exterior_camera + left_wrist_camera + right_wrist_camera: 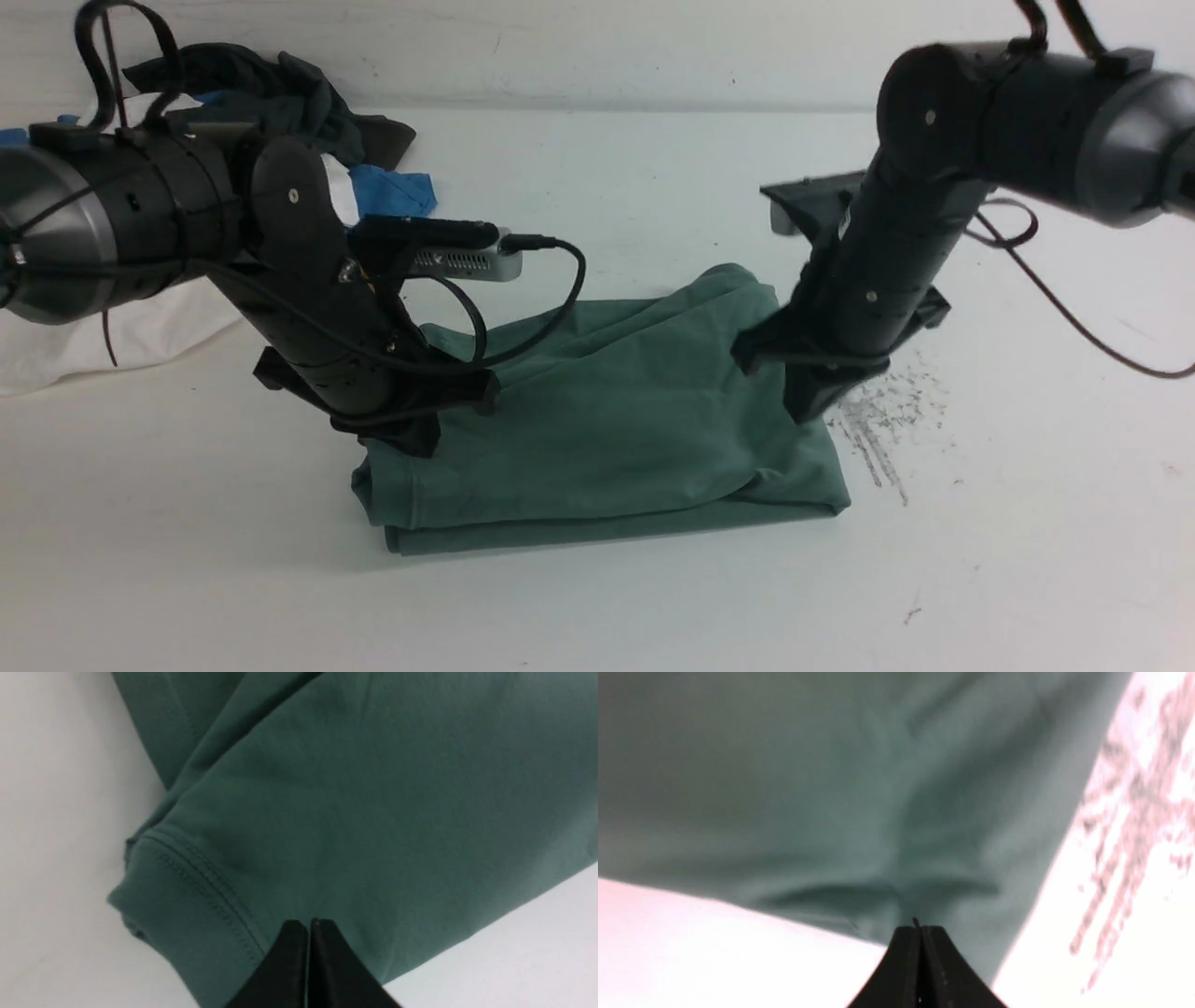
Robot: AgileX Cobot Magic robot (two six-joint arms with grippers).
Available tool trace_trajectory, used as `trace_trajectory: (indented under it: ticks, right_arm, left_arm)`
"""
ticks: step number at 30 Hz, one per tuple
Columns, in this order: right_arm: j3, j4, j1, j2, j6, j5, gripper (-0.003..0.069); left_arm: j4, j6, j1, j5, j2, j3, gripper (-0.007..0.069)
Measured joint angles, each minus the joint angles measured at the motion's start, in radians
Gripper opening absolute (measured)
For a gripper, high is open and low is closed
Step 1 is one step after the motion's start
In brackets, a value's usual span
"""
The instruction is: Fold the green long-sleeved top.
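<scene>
The green long-sleeved top (pixel 607 420) lies in folded layers mid-table, its upper layer flat beneath my two arms. My left gripper (pixel 411 439) is shut and empty above the top's left end, close to a stitched hem (pixel 205 891). In the left wrist view the jaws (pixel 309 921) meet with fabric (pixel 373 788) spreading below them. My right gripper (pixel 808 406) is shut and empty above the right end. In the right wrist view, creases in the cloth (pixel 831 788) lie below the closed tips (pixel 920 927). Neck, sleeves and logo are hidden.
A heap of dark grey clothing (pixel 280 93) with a blue garment (pixel 392 191) sits at the back left. White cloth (pixel 140 327) lies behind my left arm. Dark scuff marks (pixel 878 420) streak the table right of the top.
</scene>
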Motion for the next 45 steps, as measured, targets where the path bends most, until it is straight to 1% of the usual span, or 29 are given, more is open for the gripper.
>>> trace_trajectory:
  ticks: [5, 11, 16, 19, 20, 24, 27, 29, 30, 31, 32, 34, 36, 39, 41, 42, 43, 44, 45]
  right_arm:
    - [0.084, -0.014, 0.000, 0.041, 0.018, -0.033, -0.0014]
    - [0.083, -0.039, 0.000, 0.088, 0.030, -0.025, -0.0014]
    - [0.085, -0.045, -0.015, 0.077, 0.048, -0.022, -0.0014]
    - [0.093, -0.068, -0.042, 0.009, 0.048, -0.010, -0.0014]
    - [0.093, -0.070, -0.043, -0.003, 0.048, -0.010, -0.0014]
    - [0.093, -0.070, -0.090, -0.155, 0.048, -0.005, -0.0014]
    - [0.093, -0.070, -0.128, -0.218, 0.048, 0.003, -0.0014]
    - [0.092, -0.060, -0.177, -0.244, 0.048, 0.009, -0.0014]
    - [0.092, -0.059, -0.181, -0.244, 0.047, 0.009, -0.0014]
    - [0.088, -0.036, -0.207, -0.240, 0.040, 0.010, -0.0014]
    - [0.087, -0.028, -0.213, -0.237, 0.037, 0.011, -0.0014]
    - [0.041, 0.036, -0.236, -0.204, 0.003, 0.015, -0.0010]
    - [-0.005, 0.075, -0.239, -0.181, -0.018, 0.016, -0.0002]
    - [-0.156, 0.152, -0.234, -0.090, -0.063, 0.016, 0.0051]
    - [-0.256, 0.172, -0.220, -0.011, -0.079, 0.016, 0.0113]
    - [-0.266, 0.173, -0.220, -0.003, -0.078, 0.016, 0.0113]
    - [-0.352, 0.179, -0.211, 0.059, -0.081, 0.016, 0.0176]
    - [-0.352, 0.180, -0.211, 0.067, -0.081, 0.016, 0.0183]
    - [-0.410, 0.180, -0.209, 0.117, -0.065, 0.016, 0.0234]
  left_arm:
    - [-0.026, 0.006, 0.000, -0.029, 0.075, 0.000, -0.0003]
    - [-0.021, 0.005, 0.000, -0.014, 0.151, 0.000, -0.0003]
    - [0.007, 0.005, 0.000, 0.011, 0.132, -0.003, -0.0003]
    - [0.061, 0.002, 0.000, 0.030, 0.050, -0.002, -0.0003]
    - [0.061, 0.001, 0.000, 0.030, 0.050, -0.002, -0.0003]
    - [0.133, -0.020, 0.000, 0.048, -0.132, -0.002, -0.0003]
    - [0.174, -0.055, 0.019, 0.079, -0.220, -0.002, -0.0003]
    - [0.206, -0.083, 0.062, 0.112, -0.309, -0.002, -0.0003]
    - [0.206, -0.086, 0.066, 0.115, -0.315, -0.002, -0.0003]
    - [0.207, -0.089, 0.103, 0.137, -0.360, -0.002, -0.0003]
    - [0.207, -0.090, 0.103, 0.137, -0.364, -0.002, -0.0003]
    - [0.199, -0.092, 0.146, 0.171, -0.394, -0.002, -0.0003]
    - [0.191, -0.090, 0.155, 0.191, -0.399, -0.002, -0.0003]
    - [0.163, -0.082, 0.158, 0.227, -0.398, 0.001, -0.0003]
    - [0.137, -0.080, 0.158, 0.243, -0.397, 0.001, -0.0003]
    - [0.137, -0.080, 0.158, 0.243, -0.397, 0.001, -0.0003]
    - [0.120, -0.075, 0.158, 0.244, -0.397, 0.001, -0.0003]
    - [0.119, -0.075, 0.158, 0.244, -0.397, 0.001, -0.0003]
    - [0.115, -0.073, 0.158, 0.247, -0.397, 0.001, -0.0003]
